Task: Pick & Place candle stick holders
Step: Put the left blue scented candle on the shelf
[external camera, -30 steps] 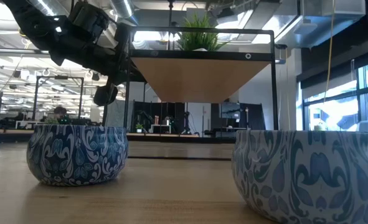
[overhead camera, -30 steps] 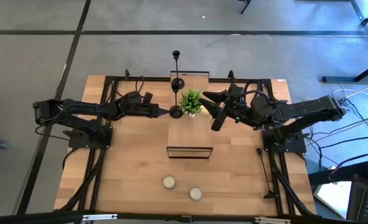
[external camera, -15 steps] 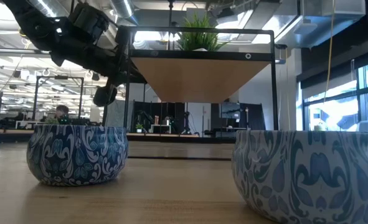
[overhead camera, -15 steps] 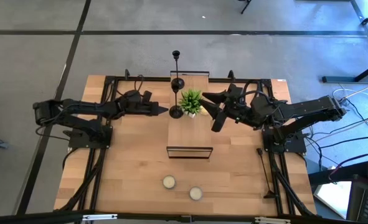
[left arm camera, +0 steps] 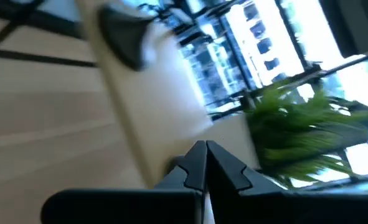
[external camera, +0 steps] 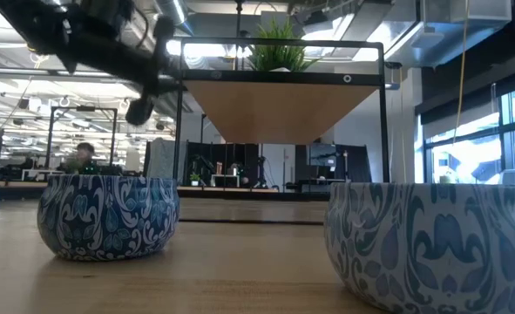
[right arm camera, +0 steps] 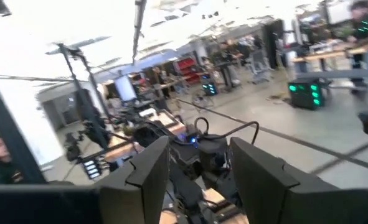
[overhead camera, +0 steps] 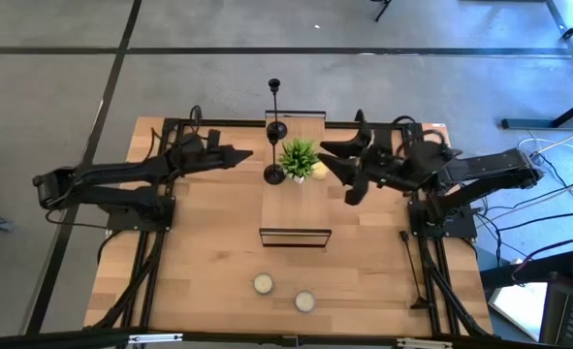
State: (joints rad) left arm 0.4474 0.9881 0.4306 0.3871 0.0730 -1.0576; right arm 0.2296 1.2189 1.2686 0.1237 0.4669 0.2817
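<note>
Two black candle stick holders show in the high view, standing on their round bases on the raised wooden shelf [overhead camera: 296, 208]. One base [overhead camera: 274, 174] is beside the green plant [overhead camera: 298, 155]. The other base [overhead camera: 277, 129] is farther back, its rod ending in a small cup [overhead camera: 274, 85]. My left gripper [overhead camera: 248, 153] is shut and hangs left of the shelf, clear of the near holder; its shut fingertips [left arm camera: 205, 152] hold nothing. My right gripper [overhead camera: 334, 170] hovers right of the plant, open, with nothing between its fingers [right arm camera: 149, 165].
Two round candles [overhead camera: 263, 283] [overhead camera: 305, 301] lie on the table near its front edge. In the low view they are blue patterned tins [external camera: 109, 214] [external camera: 431, 249]. The shelf's black frame [external camera: 383, 113] stands mid-table. Bare wood lies on both sides of the shelf.
My left gripper, still shut, has drawn back from the near holder's base toward the table's left and far edges, and has risen. My right gripper has risen a little. The holders have stayed where they were.
</note>
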